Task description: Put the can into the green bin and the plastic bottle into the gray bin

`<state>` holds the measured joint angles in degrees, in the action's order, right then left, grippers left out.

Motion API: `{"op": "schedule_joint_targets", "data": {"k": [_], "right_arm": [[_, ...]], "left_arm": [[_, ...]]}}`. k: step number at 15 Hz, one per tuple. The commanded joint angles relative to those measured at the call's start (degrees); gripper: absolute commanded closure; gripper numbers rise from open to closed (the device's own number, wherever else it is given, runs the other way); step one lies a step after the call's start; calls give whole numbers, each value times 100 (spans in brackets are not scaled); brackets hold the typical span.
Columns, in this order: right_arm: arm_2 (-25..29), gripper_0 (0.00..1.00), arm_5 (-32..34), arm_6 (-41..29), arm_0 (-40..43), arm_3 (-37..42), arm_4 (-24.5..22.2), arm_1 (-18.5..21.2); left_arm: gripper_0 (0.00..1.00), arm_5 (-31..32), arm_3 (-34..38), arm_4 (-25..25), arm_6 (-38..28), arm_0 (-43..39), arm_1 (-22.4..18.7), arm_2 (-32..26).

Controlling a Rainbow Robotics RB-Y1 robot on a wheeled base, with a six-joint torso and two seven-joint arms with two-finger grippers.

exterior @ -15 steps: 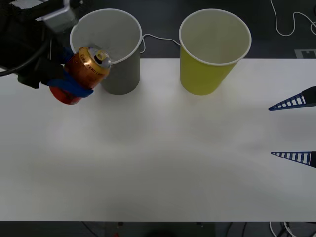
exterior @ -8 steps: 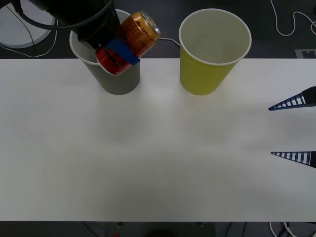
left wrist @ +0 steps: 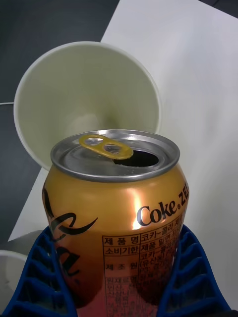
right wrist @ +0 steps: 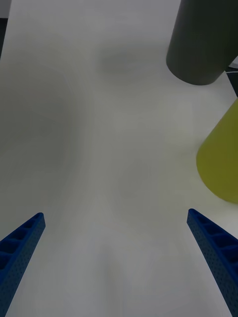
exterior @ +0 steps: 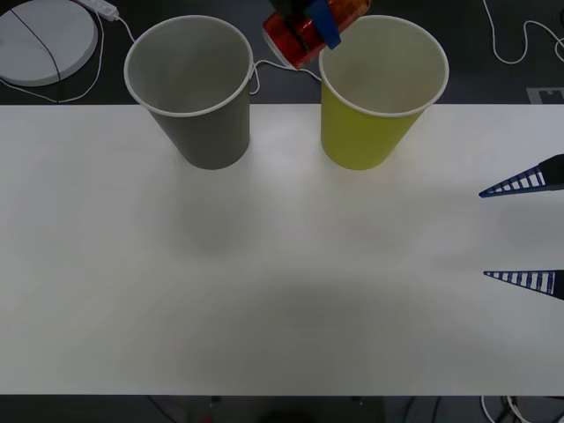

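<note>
Can (left wrist: 116,208): one; metal, cylindrical, orange-gold shading to red; silver top, opened, yellow pull tab. Lettering reads "Coke" with "ZE" beside it, above a small panel of Korean print.
Can position: in the air at the bench's (exterior: 282,291) far edge, tilted, between the two cups and touching the rim line of the green bin (exterior: 381,97).
Left gripper (left wrist: 119,277): blue ribbed fingers clamped on the can's lower body, one per side.
Green bin: one; yellow-green paper cup, white rim, pale inside, tapered, upright at the far edge.
Gray bin (exterior: 196,92): one; gray paper cup, same shape, upright near the far-left corner.
Right gripper (exterior: 522,231): fingers apart, at the bench's right edge.
</note>
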<state>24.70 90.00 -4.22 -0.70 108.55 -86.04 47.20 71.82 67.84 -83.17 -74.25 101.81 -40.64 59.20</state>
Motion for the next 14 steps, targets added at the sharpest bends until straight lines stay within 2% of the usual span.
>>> {"op": "schedule_joint_targets", "data": {"k": [1,7,14], "right_arm": [[0,0,0,0,0,0,0,0],[0,0,0,0,0,0,0,0],[0,0,0,0,0,0,0,0]], "left_arm": [[100,-212,-1168,-58,-1,330,777,47],[100,-1144,-3058,-199,7,805,2218,628],[100,-1653,-4306,-384,42,884,3185,628]]}}
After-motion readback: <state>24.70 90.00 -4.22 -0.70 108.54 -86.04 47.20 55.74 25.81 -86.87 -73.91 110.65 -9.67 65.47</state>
